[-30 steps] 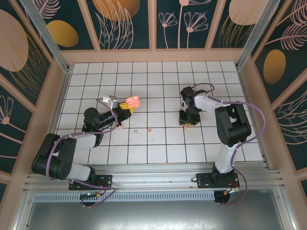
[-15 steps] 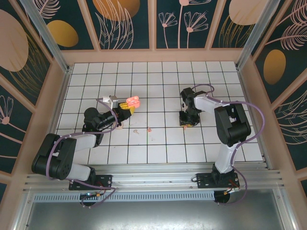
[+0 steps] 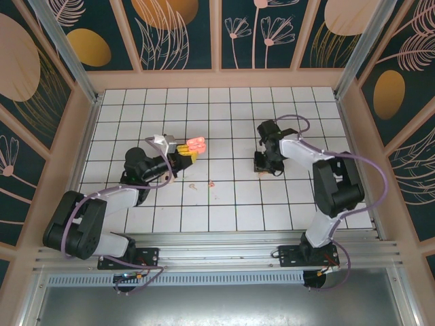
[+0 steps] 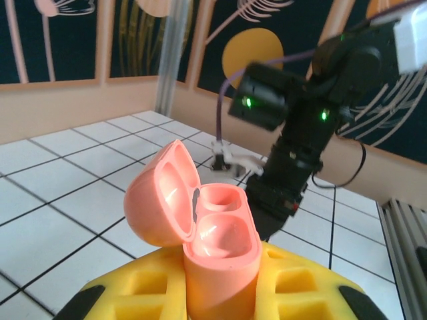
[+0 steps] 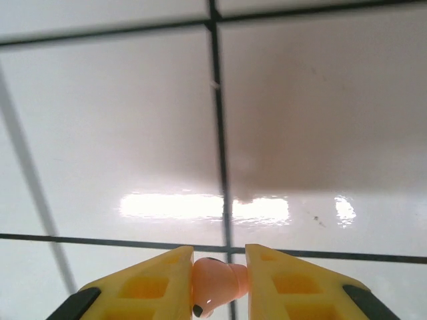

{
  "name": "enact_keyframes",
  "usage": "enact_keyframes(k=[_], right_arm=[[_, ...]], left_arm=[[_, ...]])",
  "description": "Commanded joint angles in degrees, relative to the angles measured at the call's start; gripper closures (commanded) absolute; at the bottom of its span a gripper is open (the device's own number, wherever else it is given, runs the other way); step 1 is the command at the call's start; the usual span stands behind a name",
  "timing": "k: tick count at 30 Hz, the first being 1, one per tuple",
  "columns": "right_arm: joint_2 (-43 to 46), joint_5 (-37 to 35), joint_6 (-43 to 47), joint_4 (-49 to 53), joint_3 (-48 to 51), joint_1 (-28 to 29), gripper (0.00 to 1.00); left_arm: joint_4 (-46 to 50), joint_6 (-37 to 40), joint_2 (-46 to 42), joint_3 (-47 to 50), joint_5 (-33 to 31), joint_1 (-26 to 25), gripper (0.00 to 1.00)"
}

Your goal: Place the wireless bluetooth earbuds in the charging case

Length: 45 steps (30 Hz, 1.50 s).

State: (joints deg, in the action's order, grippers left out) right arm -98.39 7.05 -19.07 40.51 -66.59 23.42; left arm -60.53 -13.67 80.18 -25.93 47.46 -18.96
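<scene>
Pink and yellow on a white grid.
The case point(image 4: 207, 233) is salmon pink; the earbud point(image 5: 217, 283) is paler pink with a black speck. The left gripper point(image 4: 220, 283) and right gripper point(image 5: 219, 265) are yellow with black corners. The table point(image 3: 224, 204) is white tile with dark lines; the walls point(image 3: 306, 34) are dark teal with orange discs and pale flower outlines.

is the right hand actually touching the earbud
Touching. The right wrist view shows the earbud pinched between both yellow fingers of the right hand, with no gap on either side.
</scene>
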Motion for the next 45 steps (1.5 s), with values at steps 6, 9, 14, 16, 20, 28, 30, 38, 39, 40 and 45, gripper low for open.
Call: enact_keyframes(k=[6, 9, 14, 16, 20, 28, 30, 38, 39, 40, 45], right_arm=[[14.7, -4.3, -7.0, -16.0, -3.7, 10.4, 0.76], [18.2, -5.1, -7.7, -23.0, -2.1, 14.1, 0.76], [21.9, -9.6, -4.7, -29.7, -0.5, 19.2, 0.76], [23.2, -10.2, -3.2, -32.3, 0.7, 20.9, 0.77], [25.3, -12.4, -1.6, -36.7, 3.6, 24.2, 0.77], [27.1, -14.5, -1.6, -40.5, 7.0, 26.2, 0.77], [26.9, -14.8, -1.6, -41.0, 7.3, 26.3, 0.77], [25.7, -15.7, -1.0, -40.4, 6.9, 26.3, 0.77], [25.7, -15.7, -1.0, -40.5, 7.1, 26.3, 0.77], [25.6, -15.7, -1.0, -40.6, 7.1, 26.3, 0.77], [24.9, -15.1, -1.1, -41.1, 7.3, 26.3, 0.77]], left_arm=[[1.3, 8.2, 1.4, -4.0, -0.4, -3.2, 0.98], [1.2, 10.1, 2.0, -4.9, 0.2, -3.8, 0.98], [0.2, 13.3, 2.3, -5.1, 1.1, -4.2, 0.98], [-0.3, 13.9, 2.4, -5.1, 1.0, -4.2, 0.98], [-2.2, 14.0, 2.4, -4.9, 0.8, -4.4, 0.98], [-2.4, 13.3, 2.7, -5.9, 0.9, -4.7, 0.98], [-2.5, 13.2, 2.8, -6.1, 1.1, -4.8, 0.98], [-2.8, 12.0, 3.1, -6.5, 1.6, -5.0, 0.98], [-2.9, 11.9, 3.2, -6.5, 1.5, -5.0, 0.98], [-3.2, 11.7, 3.1, -6.5, 1.4, -5.0, 0.98], [-5.1, 9.9, 3.5, -6.5, 1.3, -5.1, 0.98]])
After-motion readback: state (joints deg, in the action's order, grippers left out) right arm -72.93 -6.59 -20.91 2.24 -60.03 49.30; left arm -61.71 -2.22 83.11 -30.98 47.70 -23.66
